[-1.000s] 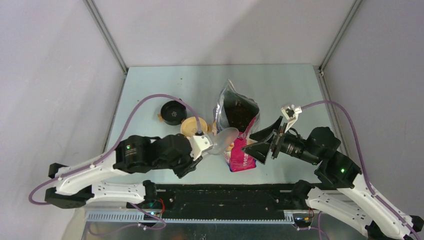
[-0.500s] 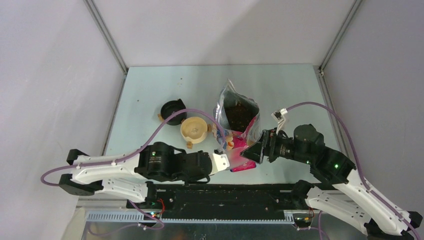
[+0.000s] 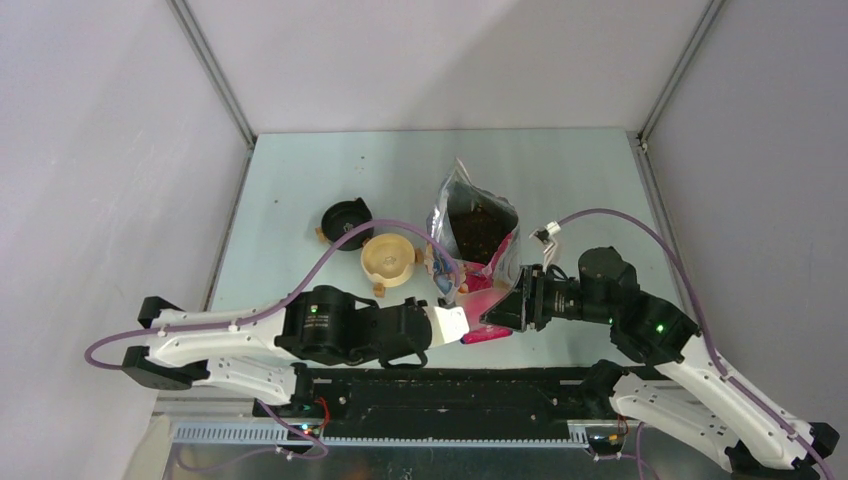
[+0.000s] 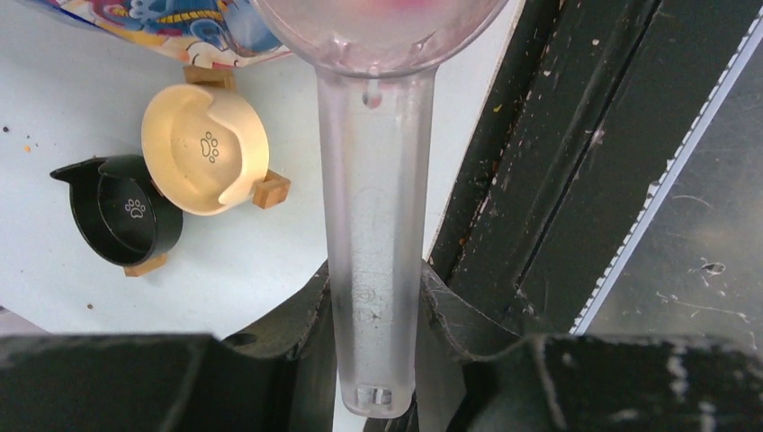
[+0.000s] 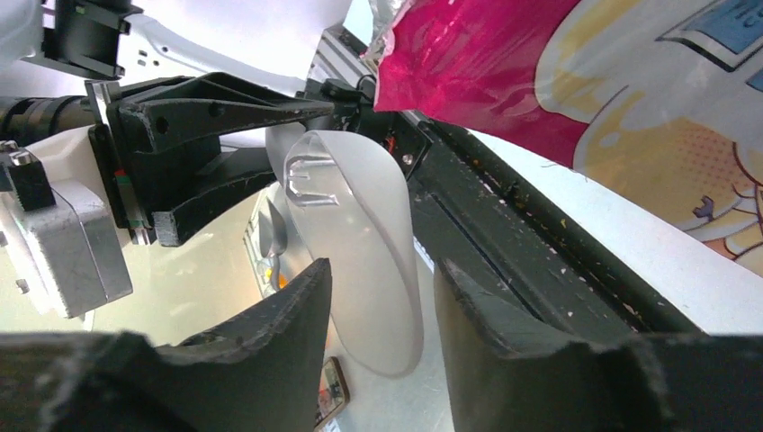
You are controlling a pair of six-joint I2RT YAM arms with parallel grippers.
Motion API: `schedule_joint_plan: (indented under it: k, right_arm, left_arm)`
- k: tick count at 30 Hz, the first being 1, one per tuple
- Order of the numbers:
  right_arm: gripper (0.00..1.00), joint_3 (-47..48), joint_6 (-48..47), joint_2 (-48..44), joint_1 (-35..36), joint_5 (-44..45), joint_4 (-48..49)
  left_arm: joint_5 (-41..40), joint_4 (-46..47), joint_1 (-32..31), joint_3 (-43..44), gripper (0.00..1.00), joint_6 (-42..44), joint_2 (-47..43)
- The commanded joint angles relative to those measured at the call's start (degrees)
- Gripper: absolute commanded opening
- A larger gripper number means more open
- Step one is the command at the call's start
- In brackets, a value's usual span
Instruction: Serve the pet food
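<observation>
Top external shows the pet food, tiny light bits that spill, in the open bag, best lifted with the scoop, whose handle the left gripper squeezes while the right gripper keeps its fingers apart around the bowl.

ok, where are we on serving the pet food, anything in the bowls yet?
Done: the bag is open, pet food visible inside. In hand: the left gripper holds the clear scoop by its handle, and it looks empty; the right gripper straddles the scoop's bowl, grip unclear. Left: scooping and pouring; the cream bowl and black bowl are both empty.
</observation>
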Motion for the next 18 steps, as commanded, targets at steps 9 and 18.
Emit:
schedule_joint_plan:
  k: [9,18]
  right_arm:
    - [0.03,-1.98,1.60,1.55,-3.76,-8.93,7.36]
    - [0.00,-5.09,3.63,-5.14,-13.74,-13.36,7.94]
  left_arm:
    - [1.76,8.49,-0.41,-0.54,0.24,4.77,-3.56]
    - [-3.27,26.47,-0.26,-9.14,0.99,-4.05,-15.60]
